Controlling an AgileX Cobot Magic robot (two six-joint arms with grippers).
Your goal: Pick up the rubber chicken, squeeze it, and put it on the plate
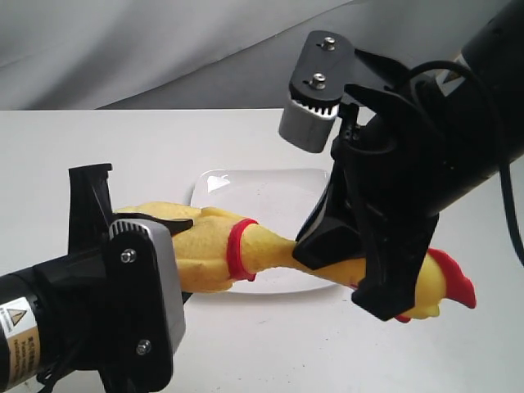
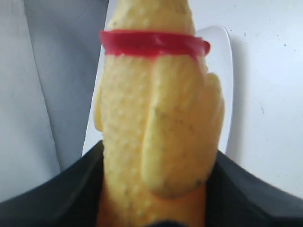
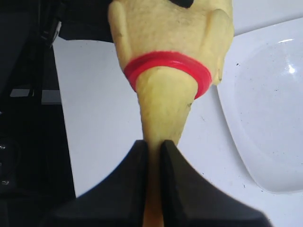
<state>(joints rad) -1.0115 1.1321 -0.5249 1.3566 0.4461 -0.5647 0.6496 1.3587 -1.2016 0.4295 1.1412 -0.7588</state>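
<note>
The rubber chicken (image 1: 214, 244) hangs level in the air over the table in front of the plate (image 1: 266, 187), held at both ends. Its plump body sits between the jaws of my left gripper (image 1: 141, 223), which is closing on it; in the left wrist view the body (image 2: 156, 109) fills the gap between the black fingers (image 2: 71, 189). My right gripper (image 1: 354, 274) is shut tight on the thin neck (image 3: 163, 109), just past the red collar (image 3: 165, 64), pinching it flat. Beyond the right fingers, the head with its red comb (image 1: 454, 282) sticks out.
The white table (image 1: 246, 352) lies under both arms, with a grey backdrop (image 1: 123, 49) behind. In the right wrist view the plate (image 3: 265, 113) lies beside the neck, and the dark left arm (image 3: 28, 118) is on the other side.
</note>
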